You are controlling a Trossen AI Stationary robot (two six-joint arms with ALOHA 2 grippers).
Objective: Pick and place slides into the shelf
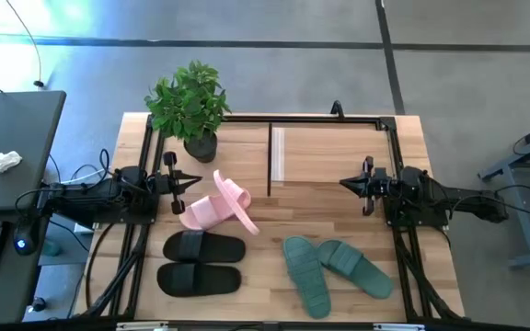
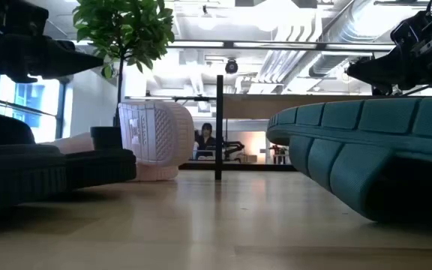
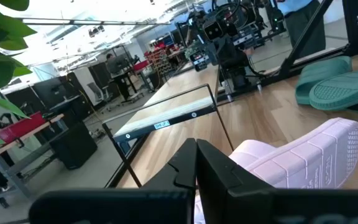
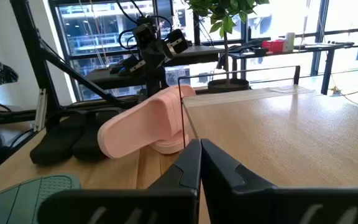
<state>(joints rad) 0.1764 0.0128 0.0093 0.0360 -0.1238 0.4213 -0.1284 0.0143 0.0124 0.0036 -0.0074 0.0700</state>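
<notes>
On the light-wood bench (image 1: 431,276), six rubber slides lay loose in front of two dark arms that faced each other from either side, none yet on the shelf (image 1: 325,152), a low rack of thin black metal rods with a flat pale plank top standing at the far middle of the bench. The left end effector (image 1: 194,180) was clenched on nothing, just beside the pink slides (image 1: 217,206); the right end effector (image 1: 345,183) was likewise clenched and empty, near the shelf's near edge and beyond the green slides (image 1: 334,267). The pink pair looked the riskiest to me: one sandal leaned on edge against its mate, its ribbed, waffle-patterned sole turned outward, so a nudge from shut fingers might have tipped it or pushed both away. The black slides (image 1: 201,262) lay flat side by side, matte, with broad single straps. The green pair lay splayed at an angle, touching, so lifting one could have dragged the other. Smooth moulded rubber might also have slipped in a narrow pinch, and a thin shelf rod could have caught a sandal on the way in. A leafy potted plant (image 1: 190,106) stood at the shelf's left corner, close enough to be brushed.
</notes>
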